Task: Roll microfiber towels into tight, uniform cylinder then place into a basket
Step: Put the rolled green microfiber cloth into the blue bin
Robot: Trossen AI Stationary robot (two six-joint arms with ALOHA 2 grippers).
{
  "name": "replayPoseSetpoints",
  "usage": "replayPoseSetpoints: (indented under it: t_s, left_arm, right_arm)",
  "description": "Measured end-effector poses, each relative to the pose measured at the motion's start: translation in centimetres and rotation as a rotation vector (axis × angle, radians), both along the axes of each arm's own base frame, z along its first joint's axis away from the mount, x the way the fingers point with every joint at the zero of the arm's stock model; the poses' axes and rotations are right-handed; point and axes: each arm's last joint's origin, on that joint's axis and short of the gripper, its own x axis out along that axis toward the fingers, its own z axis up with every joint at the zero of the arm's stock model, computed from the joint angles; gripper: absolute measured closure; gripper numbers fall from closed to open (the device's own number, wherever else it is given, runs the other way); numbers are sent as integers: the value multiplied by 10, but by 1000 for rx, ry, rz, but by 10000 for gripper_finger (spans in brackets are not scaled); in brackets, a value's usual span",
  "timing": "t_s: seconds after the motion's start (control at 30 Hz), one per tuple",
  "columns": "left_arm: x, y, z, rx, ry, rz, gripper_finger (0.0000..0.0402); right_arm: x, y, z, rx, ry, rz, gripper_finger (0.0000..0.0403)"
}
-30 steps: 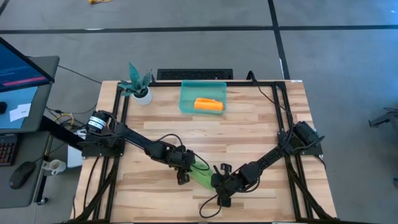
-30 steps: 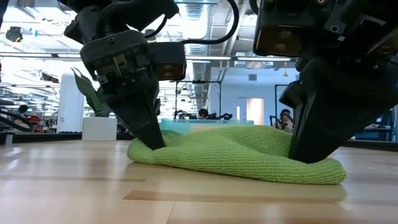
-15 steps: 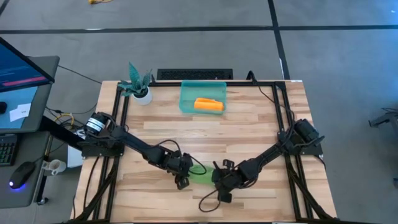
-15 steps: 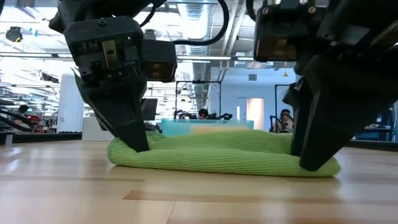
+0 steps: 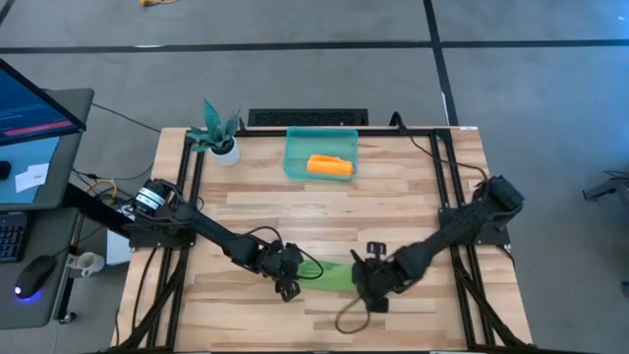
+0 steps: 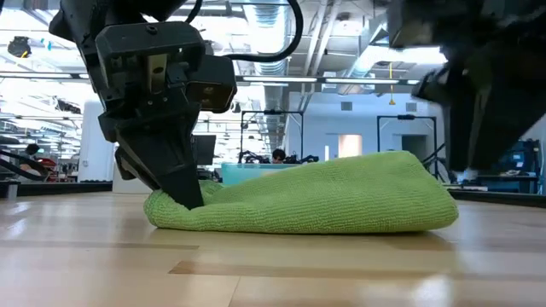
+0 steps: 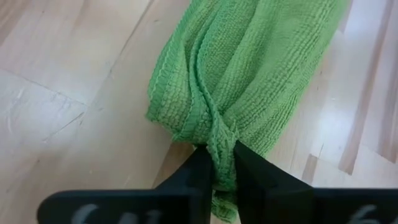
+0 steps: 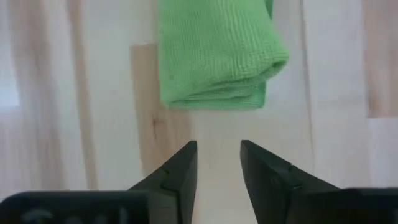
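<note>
1. The left gripper (image 5: 287,278) sits low on the table (image 5: 413,197), its fingers nearly shut and pinching a fold at the left end of the green towel (image 5: 329,274).
2. That green towel lies loosely folded on the bare wood near the front edge, between the 2 grippers. It looks soft, light and springy, so the folds will likely loosen if let go. I would hold it at both ends, across the full thickness of the folds.
3. The right gripper (image 5: 371,286) sits just beside the towel's right end, its fingers parted and holding nothing.
4. Count: 2 towels, 1 green on the table and 1 orange towel (image 5: 329,165) already rolled inside the basket (image 5: 293,157) at the far edge; 1 basket; 1 potted plant (image 5: 218,135).
</note>
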Motion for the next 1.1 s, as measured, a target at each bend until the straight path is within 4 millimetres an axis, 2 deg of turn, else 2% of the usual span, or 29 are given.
replayPoseSetpoints:
  t_s: [0.1,0.2,0.37,0.47,0.63,0.77,0.93,1.1]
  left_arm:
    - [-1,-2,0,3,-5,0,367]
    - [-1,-4,0,11,-13,-1,367]
    - [-1,-5,0,19,-18,-1,367]
    - [-1,-5,0,19,-19,-1,366]
    - [-1,-5,0,17,-19,2,367]
    - [-1,-5,0,17,-19,2,366]
    - [-1,-5,0,16,-19,2,366]
    - [-1,-5,0,17,-19,1,366]
  right_arm:
    - [-13,9,16,-38,-69,38,260]
    - [-27,25,25,-70,-228,-1,262]
    - [-39,53,22,-154,-517,-65,264]
    - [-32,57,15,-203,-568,-34,261]
    - [-5,34,17,-204,-575,-89,243]
    - [13,11,17,-173,-501,-88,208]
    - [27,-10,15,-32,-403,-54,163]
    - [36,-27,13,72,-348,-58,154]
